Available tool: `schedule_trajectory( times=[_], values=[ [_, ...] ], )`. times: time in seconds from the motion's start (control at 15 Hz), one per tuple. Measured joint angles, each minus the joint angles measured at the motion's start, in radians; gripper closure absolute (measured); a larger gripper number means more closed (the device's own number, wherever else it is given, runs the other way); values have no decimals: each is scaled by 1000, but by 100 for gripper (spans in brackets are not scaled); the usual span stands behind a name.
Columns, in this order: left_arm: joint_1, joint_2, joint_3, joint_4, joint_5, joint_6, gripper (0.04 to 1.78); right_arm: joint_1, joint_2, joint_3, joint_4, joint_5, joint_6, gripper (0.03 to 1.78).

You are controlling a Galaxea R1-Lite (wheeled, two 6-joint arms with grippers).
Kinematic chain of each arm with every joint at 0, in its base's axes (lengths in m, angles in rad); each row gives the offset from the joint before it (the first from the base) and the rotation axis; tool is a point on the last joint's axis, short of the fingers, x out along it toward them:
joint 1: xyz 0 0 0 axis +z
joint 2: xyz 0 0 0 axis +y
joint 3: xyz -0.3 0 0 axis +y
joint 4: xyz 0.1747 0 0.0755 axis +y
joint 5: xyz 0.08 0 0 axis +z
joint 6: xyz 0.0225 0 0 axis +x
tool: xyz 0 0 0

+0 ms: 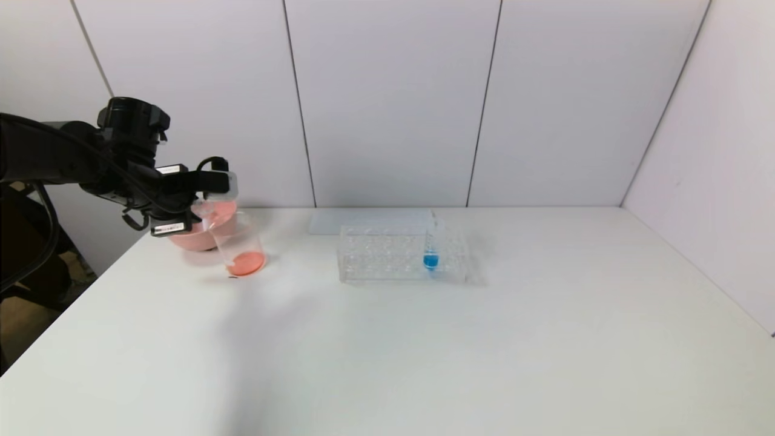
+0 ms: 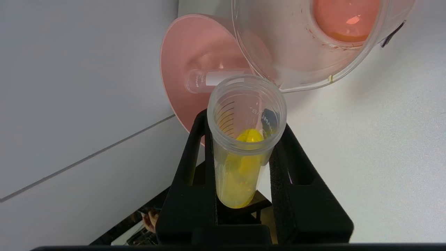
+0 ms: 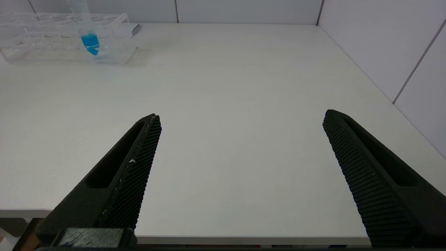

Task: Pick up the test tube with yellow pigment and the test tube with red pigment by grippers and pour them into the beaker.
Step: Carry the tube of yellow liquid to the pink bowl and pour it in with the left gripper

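My left gripper [image 1: 203, 209] [image 2: 244, 122] is shut on the test tube with yellow pigment [image 2: 240, 174]. The tube is tilted, its open mouth close to the rim of the beaker [image 2: 306, 45] [image 1: 242, 248], and yellow liquid sits at its closed end. The beaker stands at the table's far left and holds red-orange liquid at its bottom. No tube with red liquid shows. My right gripper [image 3: 240, 118] is open and empty, low over the table's front edge, and out of the head view.
A pink bowl [image 1: 194, 239] [image 2: 181, 62] stands just behind the beaker, with a clear empty tube [image 2: 209, 78] lying in it. A clear tube rack [image 1: 387, 254] [image 3: 45, 48] at the table's middle back holds a blue-liquid tube [image 1: 430, 251] [image 3: 90, 40].
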Motion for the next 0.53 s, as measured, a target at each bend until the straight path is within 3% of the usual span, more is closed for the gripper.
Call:
schedule_trajectory(
  times=[0.53],
  values=[
    [-20, 9, -3, -9, 58, 46, 137, 0, 0, 0, 0, 0, 0, 11]
  ],
)
